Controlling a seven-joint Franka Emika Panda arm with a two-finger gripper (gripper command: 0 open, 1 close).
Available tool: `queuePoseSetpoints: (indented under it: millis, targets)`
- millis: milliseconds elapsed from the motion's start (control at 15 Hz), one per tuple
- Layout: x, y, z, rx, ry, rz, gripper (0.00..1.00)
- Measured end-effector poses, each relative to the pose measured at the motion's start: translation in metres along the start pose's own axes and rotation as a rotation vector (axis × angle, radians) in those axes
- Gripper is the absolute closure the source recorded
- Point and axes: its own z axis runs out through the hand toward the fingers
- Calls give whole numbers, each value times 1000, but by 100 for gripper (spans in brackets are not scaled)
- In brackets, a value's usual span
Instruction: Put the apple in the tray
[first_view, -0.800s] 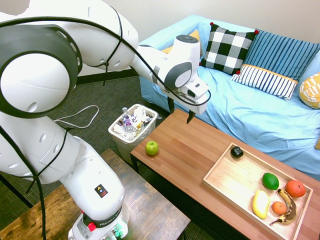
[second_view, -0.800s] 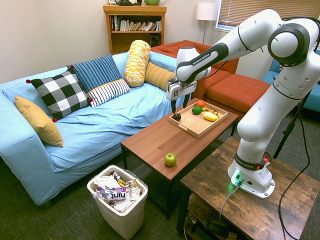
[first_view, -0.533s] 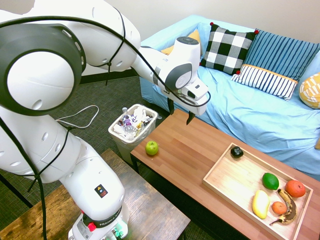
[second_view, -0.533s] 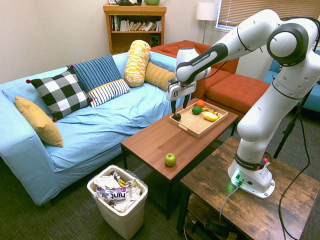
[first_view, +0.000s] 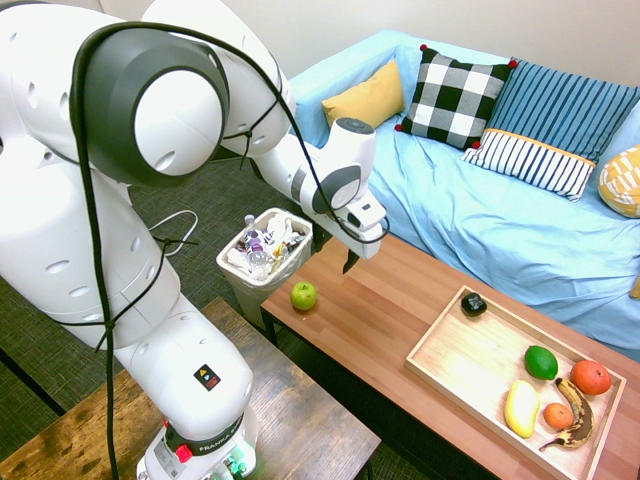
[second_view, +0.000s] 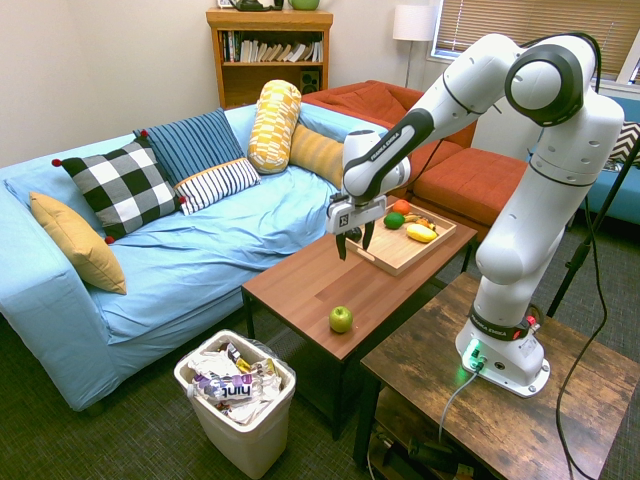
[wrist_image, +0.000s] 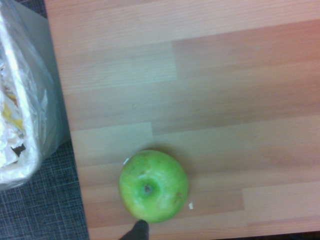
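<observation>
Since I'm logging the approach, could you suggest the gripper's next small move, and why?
Probably ease the open gripper down and toward the green apple, keeping the fingers apart: it hangs above the coffee table, and the apple sits near the table's end, outside the wooden tray.

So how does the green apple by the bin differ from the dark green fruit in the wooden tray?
The shiny yellow-green apple is light and round; the dark green oval fruit is deeper in colour and longer. The apple sits on the bare brown tabletop, the oval fruit inside the pale wooden tray. Both are green.
</observation>
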Motion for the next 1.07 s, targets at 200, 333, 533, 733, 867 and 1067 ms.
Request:
queuePoseSetpoints:
  millis: [200, 333, 533, 733, 867, 1067]
  targets:
    - [-29, -16, 30, -1, -20, -6, 0]
    - [-38, -23, 55, -13, -29, -2, 0]
    - [-40, -37, 85, -58, -42, 7, 0]
    - [-35, -49, 112, -106, -39, 25, 0]
    - [-31, -52, 130, -136, -43, 37, 0]
    - [-27, -58, 156, -171, -50, 43, 0]
